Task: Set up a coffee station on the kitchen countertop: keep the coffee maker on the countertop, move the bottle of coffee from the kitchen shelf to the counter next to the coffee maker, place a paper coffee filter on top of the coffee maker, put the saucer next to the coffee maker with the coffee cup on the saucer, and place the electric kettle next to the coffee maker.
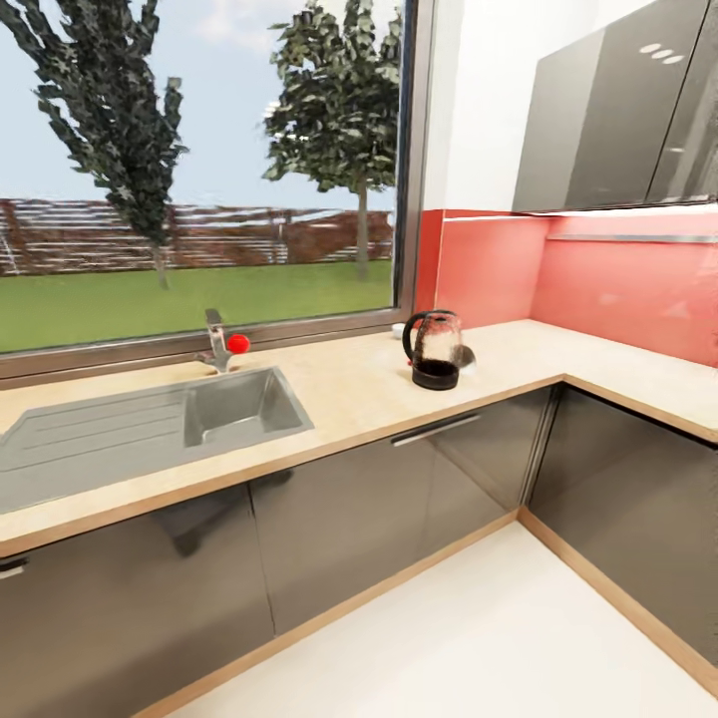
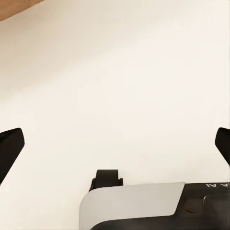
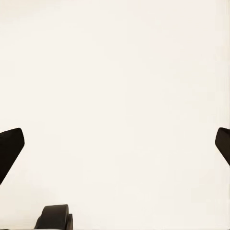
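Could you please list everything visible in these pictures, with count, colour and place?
Electric kettle: one, black and clear, on the countertop right of the sink.
Small pale item behind the kettle: one, partly hidden, cannot identify.
Countertop: one, light wood, L-shaped.
Sink: one, grey, left part of counter.
Tap: one, grey with red knob, behind sink.
Wall cabinets: dark grey, upper right.
Left pincer: open, black, over pale floor.
Right pincer: open, black, over pale floor.
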Robot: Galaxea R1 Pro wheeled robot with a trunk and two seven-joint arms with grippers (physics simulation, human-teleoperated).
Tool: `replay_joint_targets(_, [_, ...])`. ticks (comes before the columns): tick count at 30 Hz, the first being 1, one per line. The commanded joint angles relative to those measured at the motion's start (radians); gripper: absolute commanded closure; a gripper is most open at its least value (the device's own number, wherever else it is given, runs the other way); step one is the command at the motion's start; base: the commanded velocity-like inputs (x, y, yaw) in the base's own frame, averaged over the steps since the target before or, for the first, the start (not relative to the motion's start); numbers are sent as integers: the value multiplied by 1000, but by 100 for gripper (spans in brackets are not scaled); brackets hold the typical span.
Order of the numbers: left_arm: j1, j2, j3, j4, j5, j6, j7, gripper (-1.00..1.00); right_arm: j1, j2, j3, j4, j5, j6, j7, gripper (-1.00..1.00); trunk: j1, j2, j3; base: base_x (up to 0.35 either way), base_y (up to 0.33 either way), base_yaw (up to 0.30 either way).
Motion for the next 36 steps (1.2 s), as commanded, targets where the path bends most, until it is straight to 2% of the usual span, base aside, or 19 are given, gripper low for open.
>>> replay_joint_targets(1, [0, 0, 0, -2, -1, -1, 0, -100, -1, 0, -1, 1, -1, -3, -1, -100, 0, 0, -1, 73, -295, -6])
replay_joint_targets(13, [0, 0, 0, -2, -1, -1, 0, -100, -1, 1, 0, 1, 0, -3, -1, -100, 0, 0, -1, 80, -302, 1])
replay_joint_targets(18, [0, 0, 1, -2, 0, -1, 0, -100, 1, 2, 0, 2, 0, -3, -2, -100, 0, 0, -1, 90, -278, 155])
replay_joint_targets(31, [0, 0, 1, -2, 0, -2, 0, -100, 1, 2, 0, 3, 0, -3, -2, -100, 0, 0, -1, 26, -51, 259])
replay_joint_targets(36, [0, 0, 0, -2, -1, -1, 0, -100, 1, 2, 0, 3, 0, -3, -2, -100, 0, 0, -1, 178, -47, 219])
